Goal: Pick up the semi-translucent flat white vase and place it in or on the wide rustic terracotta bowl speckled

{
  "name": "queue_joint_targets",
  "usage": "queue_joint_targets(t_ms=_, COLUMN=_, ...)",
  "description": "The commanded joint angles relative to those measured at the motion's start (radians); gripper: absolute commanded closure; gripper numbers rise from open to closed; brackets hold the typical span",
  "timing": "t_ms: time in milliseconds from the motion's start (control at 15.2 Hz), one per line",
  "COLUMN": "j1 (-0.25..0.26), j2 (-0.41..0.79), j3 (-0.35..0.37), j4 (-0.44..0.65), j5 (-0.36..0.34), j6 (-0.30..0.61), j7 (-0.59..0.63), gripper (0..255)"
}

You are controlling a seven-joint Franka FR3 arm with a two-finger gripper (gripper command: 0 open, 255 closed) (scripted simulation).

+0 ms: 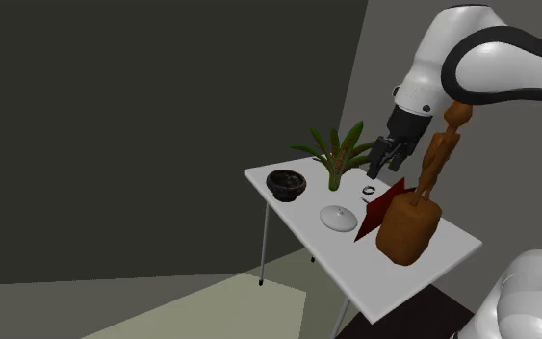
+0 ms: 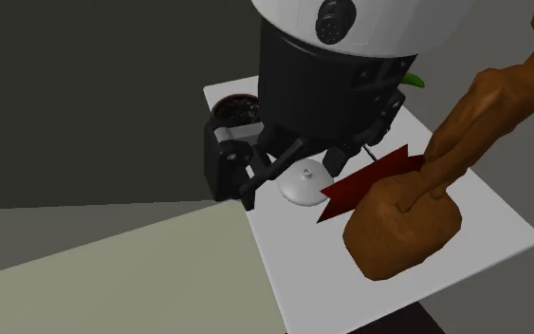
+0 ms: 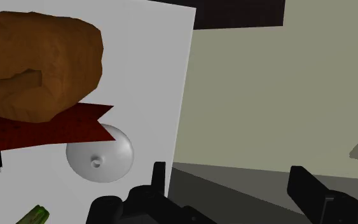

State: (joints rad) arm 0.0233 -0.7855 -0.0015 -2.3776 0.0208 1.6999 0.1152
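The low, flat, dome-shaped white vase (image 1: 338, 218) with a small neck at its middle lies on the white table (image 1: 451, 250), close to the edge on the shoulder view's left. A flat dark-red ribbon-shaped piece (image 1: 379, 206) sits just beside it on one side; in the wrist view its notched end overlaps the vase's rim, and I cannot tell whether the two touch. Beyond the red piece stands a bulky brown carved figure (image 1: 408, 227). On the vase's other side, near the table's far corner, is the wide, round dark bowl (image 1: 285, 183) with a speckled inside, apart from the vase.

The all-black gripper (image 3: 231, 184) hangs above the table with its fingers spread wide and nothing between them; the vase lies off to the side of one finger, not in the gap.

The step in hand looks like the approach, with no grasp made. The next move likely calls for shifting the hand over the vase, lowering, and closing across its rim or neck while staying clear of the red piece.
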Motion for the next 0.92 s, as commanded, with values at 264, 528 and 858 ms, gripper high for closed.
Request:
queue_joint_targets(t_ms=264, j1=-0.018, j2=0.050, j3=-0.040, j4=-0.074, j5=-0.034, j6=0.127, j7=-0.052, gripper=0)
queue_joint_targets(t_ms=528, j1=-0.037, j2=0.125, j3=-0.081, j4=-0.127, j5=-0.065, j6=0.260, j7=-0.102, gripper=0)
queue_joint_targets(t_ms=858, j1=-0.058, j2=0.253, j3=-0.135, j4=-0.162, j5=-0.098, j6=0.430, j7=-0.163, gripper=0)
